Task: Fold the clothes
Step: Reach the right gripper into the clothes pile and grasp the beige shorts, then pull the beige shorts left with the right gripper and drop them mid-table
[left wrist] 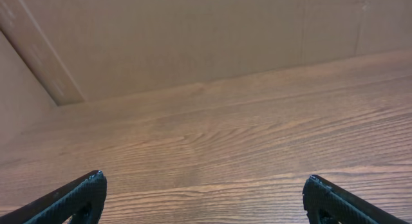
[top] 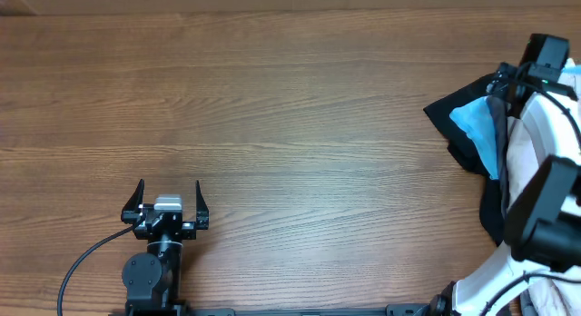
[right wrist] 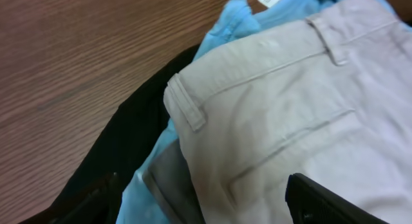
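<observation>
- Step: picking the first garment out of the pile; nothing looks folded yet, so the task is at its start (my read).
- Right gripper (right wrist: 203,188): fingers set wide apart, not clamped on anything that I can see. It hovers right over the pile.
- Beige shorts (right wrist: 283,108): top of the pile, directly under and ahead of the right gripper. The cloth spans the gap between its two fingers, with the waistband to the fore.
- Belt loop (right wrist: 187,105) and welt pocket (right wrist: 296,140) face up, just ahead of the right fingers.
- Light blue garment (right wrist: 225,24): under the shorts, poking out beyond them and to the gripper's left.
- Black garment (right wrist: 122,140): bottom layer, out past the left finger, flat on the table (top: 272,107).
- Can't tell whether the fingertips touch the cloth.
- Left gripper (top: 170,187): jaws fully apart and empty over bare wood, well apart from the pile, which lies far off to its right.
- Next move calls for: lower, pinch only the shorts near the waistband and not the blue layer below, then drag them onto open table to lay flat.
- Risk: snagging two layers at once.
</observation>
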Robot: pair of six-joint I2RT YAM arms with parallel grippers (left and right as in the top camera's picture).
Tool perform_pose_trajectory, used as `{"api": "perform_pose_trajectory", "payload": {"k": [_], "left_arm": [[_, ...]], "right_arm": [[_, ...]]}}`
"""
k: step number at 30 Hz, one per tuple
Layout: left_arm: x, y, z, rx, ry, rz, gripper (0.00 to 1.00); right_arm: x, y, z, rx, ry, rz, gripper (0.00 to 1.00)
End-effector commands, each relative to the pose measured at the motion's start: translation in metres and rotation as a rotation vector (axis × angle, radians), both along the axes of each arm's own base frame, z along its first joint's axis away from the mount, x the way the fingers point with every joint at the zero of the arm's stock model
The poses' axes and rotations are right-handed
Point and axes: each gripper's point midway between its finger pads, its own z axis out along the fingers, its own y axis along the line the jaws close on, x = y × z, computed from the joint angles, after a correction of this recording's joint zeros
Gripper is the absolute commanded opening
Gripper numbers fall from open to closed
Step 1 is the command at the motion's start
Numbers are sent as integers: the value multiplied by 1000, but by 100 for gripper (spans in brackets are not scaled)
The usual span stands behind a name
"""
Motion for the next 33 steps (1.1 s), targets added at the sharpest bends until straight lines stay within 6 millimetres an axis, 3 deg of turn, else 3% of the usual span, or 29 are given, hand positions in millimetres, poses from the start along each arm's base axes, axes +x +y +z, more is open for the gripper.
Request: {"api": "perform_pose_trajectory", "payload": {"k": [1, 9, 13, 17, 22, 23, 29, 32, 33], "left_arm": [[0, 1, 1, 20, -9, 4, 100], [0, 1, 1, 20, -9, 4, 100], [0, 1, 1, 20, -9, 4, 100], [0, 1, 1, 20, -9, 4, 100], [0, 1, 1, 20, -9, 4, 100], [0, 1, 1, 20, -9, 4, 100], [0, 1, 1, 19, -9, 4, 100], [0, 1, 1, 20, -9, 4, 100], [0, 1, 1, 20, -9, 4, 100]], "right_arm": [[11, -6, -2, -48, 4, 39, 83], [2, -20, -46, -67, 100, -6, 82], [5, -21, -49, -70, 95, -8, 67], [6, -22, -44, -78, 89, -13, 40], [12, -24, -28, -80, 82, -12, 6], [13, -25, -23, -79, 83, -12, 4], [22, -18, 4, -37, 65, 24, 4], [27, -10, 36, -26, 23, 50, 4], [29, -4, 55, -27, -3, 64, 4]]}}
